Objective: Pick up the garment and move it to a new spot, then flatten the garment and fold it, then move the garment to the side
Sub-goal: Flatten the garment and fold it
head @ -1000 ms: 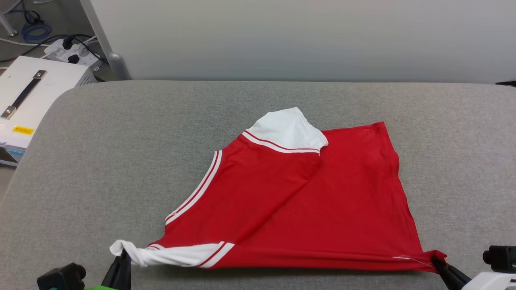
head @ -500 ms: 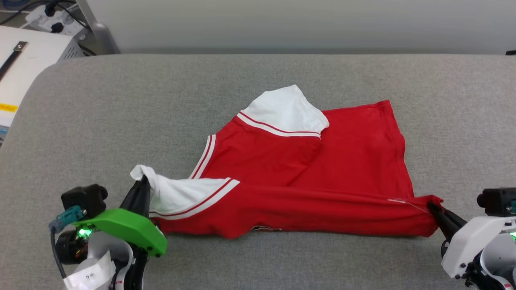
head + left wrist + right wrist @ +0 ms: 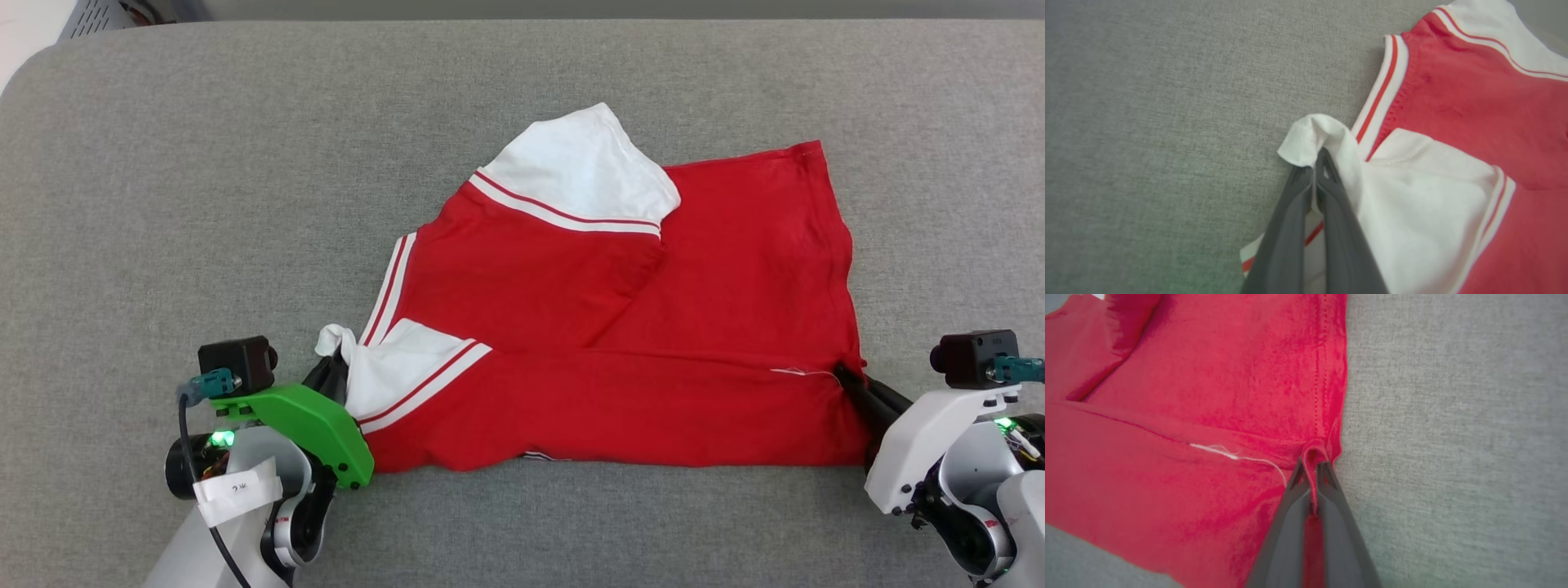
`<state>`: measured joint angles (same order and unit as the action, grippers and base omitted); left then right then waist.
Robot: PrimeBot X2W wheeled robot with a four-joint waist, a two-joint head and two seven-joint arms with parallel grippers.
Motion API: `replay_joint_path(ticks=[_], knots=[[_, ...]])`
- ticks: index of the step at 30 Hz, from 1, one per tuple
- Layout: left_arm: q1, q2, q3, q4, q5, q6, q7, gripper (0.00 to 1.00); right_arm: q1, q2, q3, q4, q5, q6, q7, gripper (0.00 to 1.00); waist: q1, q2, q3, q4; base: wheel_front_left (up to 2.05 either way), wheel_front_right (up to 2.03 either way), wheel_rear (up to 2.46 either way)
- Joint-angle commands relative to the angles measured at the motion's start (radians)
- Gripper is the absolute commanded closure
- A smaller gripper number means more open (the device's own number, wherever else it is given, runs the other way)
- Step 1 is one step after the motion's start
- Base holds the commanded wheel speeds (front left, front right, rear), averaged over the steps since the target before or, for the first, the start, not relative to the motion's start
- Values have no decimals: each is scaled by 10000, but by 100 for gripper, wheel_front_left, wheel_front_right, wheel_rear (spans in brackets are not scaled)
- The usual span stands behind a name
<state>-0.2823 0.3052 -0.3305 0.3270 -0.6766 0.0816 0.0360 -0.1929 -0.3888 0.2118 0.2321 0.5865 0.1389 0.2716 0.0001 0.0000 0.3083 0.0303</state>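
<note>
Fabric is gripped at two far-apart points, and the purpose appears to be a fold: the near strip of the cloth is held doubled over the rest.

At the lower left of the head view, the left gripper [image 3: 331, 377], mounted beneath a green plastic bracket [image 3: 302, 420], is clamped fully together on the bunched tip of a white short sleeve with striped trim [image 3: 412, 371]. In the left wrist view the white cloth is seen curling over the closed fingertips.

Across the centre of the frame, the red knit T-shirt with white short sleeves [image 3: 620, 327] is spread on a grey woven upholstered surface [image 3: 163, 204], plain red side up. Its lower band is laid over the body, with a soft crease along the bottom edge. A second white sleeve [image 3: 580, 167] is tucked across the body at upper centre, probably so the outline is narrowed before folding.

At the lower right, the right gripper [image 3: 853, 384] is likewise closed hard, on the red hem corner. A small loop of red cloth is pinched between its tips, and a loose white thread [image 3: 1229, 455] lies just beside them.

Both grips sit at about the same height in the frame, which is judged to be what holds the turned-over edge straight and taut. The thin sleeve tip is judged the likelier of the two to slip.
</note>
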Motion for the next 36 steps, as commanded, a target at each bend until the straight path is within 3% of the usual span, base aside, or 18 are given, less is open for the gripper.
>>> replay_joint_path(ticks=[1, 2, 3, 9, 13, 19, 22, 29, 32, 36], knots=[[-268, -80, -43, 170, -100, -111, 16, 76, -104, 35, 208, 281, 66, -82, -77, 33, -1, 0, 32, 30, 0, 0, 0], [-329, -112, -72, 309, -115, -161, 11, 50, -144, 23, 296, 338, 146, -82, -246, 0, -1, 0, 27, 42, 0, 0, 0], [-367, -147, -62, 397, -139, -189, -47, 0, -174, 13, 334, 366, 204, -82, -438, 0, -1, 0, 11, 49, 0, 0, 0], [-386, -131, 118, 701, -45, -56, -682, 0, -128, 83, 230, 273, 330, -82, -2265, 0, -1, 0, -385, 45, 0, 0, 0], [-154, 71, 387, 504, 40, 209, -1166, 0, 149, 217, -227, 114, -180, -82, -3680, 0, -1, 0, -820, 21, 0, 0, 0], [425, 638, 714, -43, -37, 660, -798, 0, 763, 686, -990, -300, -922, -82, -4394, 0, -1, 0, -1403, -55, 0, 0, 0], [734, 1016, 808, -526, -271, 697, -113, 0, 1112, 950, -1323, -580, -1250, -82, -4383, 0, -1, 0, -1638, -118, 0, 0, 0], [1379, 1993, 579, -1893, -1309, 446, 2843, 0, 1793, 1520, -1853, -1394, -1787, -82, -3973, 0, -1, 0, -1917, -286, 0, 0, 0], [1612, 2250, 493, -2369, -1821, 591, 4091, 0, 1933, 1709, -1948, -1679, -1891, -82, -3794, 0, -1, 0, -1916, -417, 0, 0, 0], [1809, 2412, 294, -2704, -2041, 846, 5000, 0, 1981, 1846, -1968, -1928, -1905, -82, -3628, 0, -1, 0, -1777, -592, 0, 0, 0]])
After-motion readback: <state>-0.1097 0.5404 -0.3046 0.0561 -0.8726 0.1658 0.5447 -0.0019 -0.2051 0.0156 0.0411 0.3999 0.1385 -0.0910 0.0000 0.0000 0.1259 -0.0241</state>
